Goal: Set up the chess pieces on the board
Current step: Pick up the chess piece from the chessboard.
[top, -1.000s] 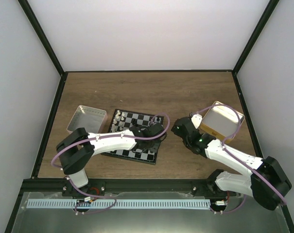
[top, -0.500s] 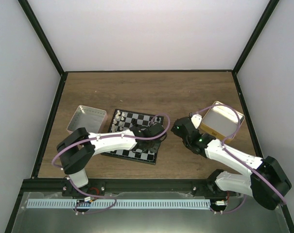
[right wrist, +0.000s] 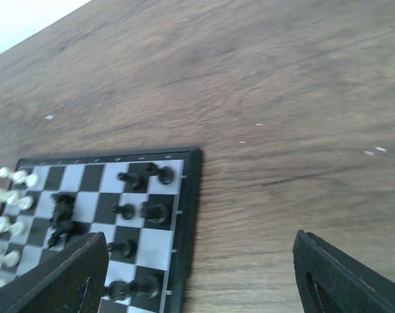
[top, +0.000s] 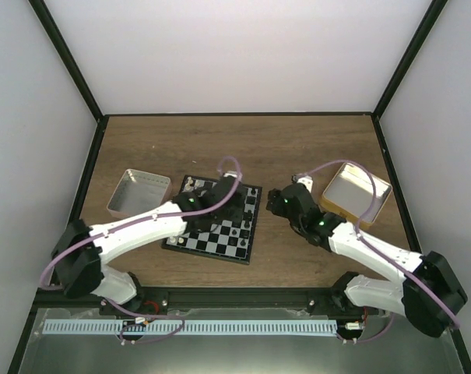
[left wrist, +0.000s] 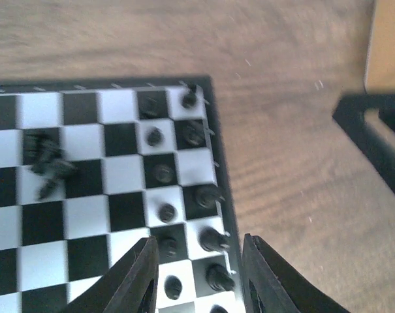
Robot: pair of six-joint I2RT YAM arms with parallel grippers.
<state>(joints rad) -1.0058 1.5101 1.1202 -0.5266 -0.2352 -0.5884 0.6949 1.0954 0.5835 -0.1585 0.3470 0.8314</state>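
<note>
Where the left gripper [left wrist: 198,242] hangs over the right-hand edge of the board [left wrist: 86,215], its fingers stand partly apart. Nothing is between them and nothing is touched; black chess pieces [left wrist: 207,195] show in the gap below.

Right gripper [right wrist: 198,238]: jaws spread wide, holding nothing, over bare table [right wrist: 282,130] just beside that same edge of the board.

Board: flat on the table, with the pinkish tin [top: 139,191] just beside it on the left and the yellow-tan tin [top: 356,195] further off on the right.

Done, as far as seen: black pieces upright in two files along the right edge, one to a square. White chess pieces [right wrist: 17,176] are ranged along the opposite edge; their number cannot be counted.

Left, by judgement: a clump of black pieces [left wrist: 47,163] huddles mid-board, off the files and apparently tipped. These want moving to home squares, and some squares in the black files look unfilled. The task looks well advanced but not complete.
</note>
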